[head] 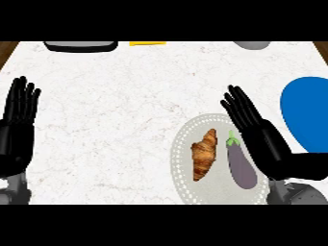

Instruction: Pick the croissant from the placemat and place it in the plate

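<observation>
Black fingers, right (239, 106): straight, held close side by side, tips pointing up and slightly left; nothing between them, nothing gripped.
Right thumb: stretched out toward the right edge, lying over the lower rim of the blue plate.
Right hand (269, 144): flat and open, its lower part covering the right edge of the placemat; just beside the eggplant, contact could not be judged.
Black fingers, left (20, 98): straight and near together, tips up; holding nothing.
Left hand (10, 132): open, resting near the left edge of the view, well apart from the placemat.
Forearms: grey, entering from the lower edge, one under each hand.
Croissant (205, 153): golden brown, lying lengthwise on the left half of the placemat, not touched by either hand; well apart from the plate.
Eggplant (240, 163): purple with green cap at its top end, lying at an angle to the croissant, just to its right on the same placemat.
Placemat (184, 144): pale grey, rounded, dotted border, right of centre on the counter.
Plate (315, 115): blue, at the right edge, partly cut off, nothing on it.
Counter (124, 120): white marbled top, wood showing at both upper corners.
Far edge: dark tray-like object (81, 46), yellow item (147, 43), grey rounded object (251, 44), all cropped.
</observation>
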